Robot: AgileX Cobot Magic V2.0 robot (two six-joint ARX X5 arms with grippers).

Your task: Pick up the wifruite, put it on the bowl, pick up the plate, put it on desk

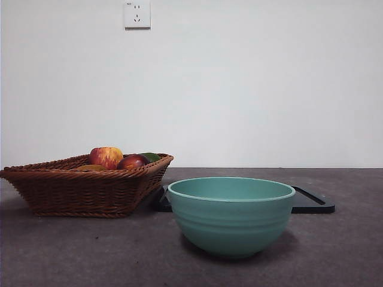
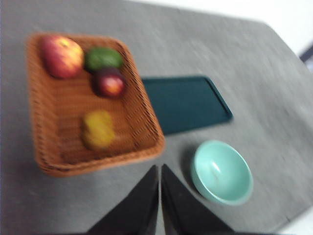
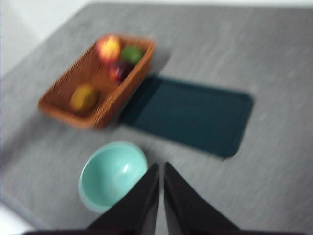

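Observation:
The wifruite [image 2: 98,128], a tan oval fruit, lies in a brown wicker basket [image 2: 146,122]; the right wrist view shows the wifruite [image 3: 84,97] too, and only its top [image 1: 90,168] peeks over the basket rim in the front view. The teal bowl [image 1: 231,215] stands empty on the desk [image 1: 60,251]. Behind it lies the plate [image 1: 311,203], a flat dark green tray [image 2: 186,103]. My left gripper [image 2: 160,169] hovers high above the desk, shut and holding nothing. My right gripper [image 3: 161,166] is also high and shut, near the bowl [image 3: 113,175].
The basket [image 1: 84,185] at the left also holds a red-and-yellow apple [image 1: 106,156], a dark red fruit [image 1: 133,161] and a green fruit [image 2: 103,58]. A wall with a socket [image 1: 137,14] stands behind the desk.

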